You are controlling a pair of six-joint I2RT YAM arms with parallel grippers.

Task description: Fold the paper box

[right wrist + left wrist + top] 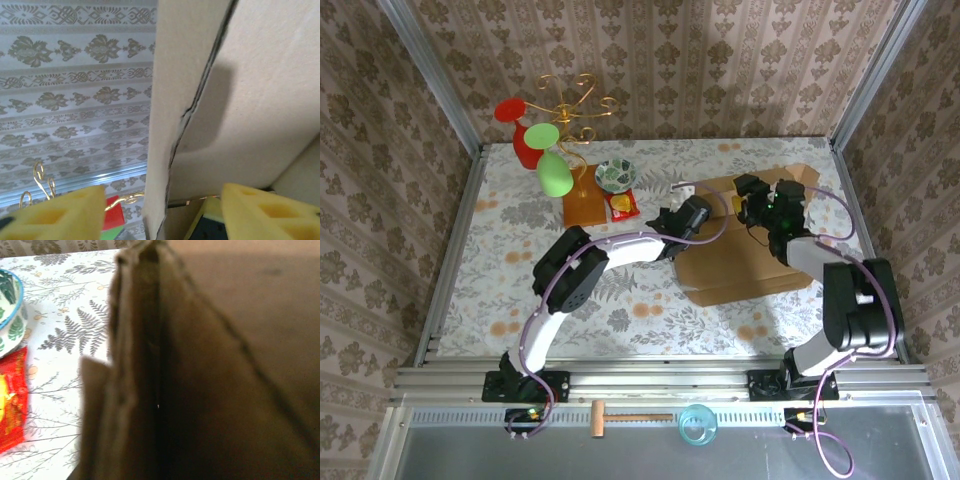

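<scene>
The paper box (740,262) is a brown cardboard mailer lying at the right of the table, with flaps raised along its far side. My left gripper (708,207) reaches across to the box's far left corner. In the left wrist view a blurred, folded cardboard edge (145,365) runs straight down into the jaws, which are shut on it. My right gripper (754,205) is over the box's far edge. Its yellow foam fingers (55,215) stand wide apart, with an upright flap (172,75) between them that neither finger touches.
A gold wire stand on a wooden base (585,205) holds red and green cups (552,172) at the back left. A patterned bowl (616,176) and a red packet (624,205) lie just left of the box. A hammer (630,416) and a blue ring (698,425) rest on the near rail.
</scene>
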